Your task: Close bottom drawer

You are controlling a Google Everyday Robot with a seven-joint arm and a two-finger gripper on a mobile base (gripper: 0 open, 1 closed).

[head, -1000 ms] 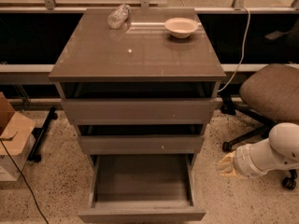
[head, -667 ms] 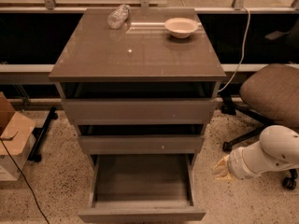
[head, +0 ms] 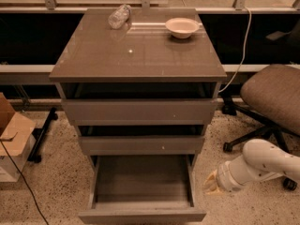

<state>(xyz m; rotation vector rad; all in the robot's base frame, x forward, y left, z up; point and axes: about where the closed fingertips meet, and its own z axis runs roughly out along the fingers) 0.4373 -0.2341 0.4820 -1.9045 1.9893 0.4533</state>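
The bottom drawer (head: 142,215) of the glossy-topped grey-brown cabinet (head: 138,55) stands pulled far out towards me, its shallow grey box open and bare inside. The middle drawer (head: 140,145) and the top drawer (head: 139,110) above it stick out only a little. My white arm comes in from the lower right, and the gripper (head: 210,184) hangs low beside the bottom drawer's right side, just apart from it.
A white bowl (head: 182,27) and a clear plastic bottle (head: 118,16) lie at the back of the cabinet top. An office chair (head: 274,100) stands to the right. A cardboard box (head: 11,135) and a black cable are on the speckled floor at the left.
The arm has moved left and a little down, bringing the gripper closer to the bottom drawer's right side. The drawers have not moved.
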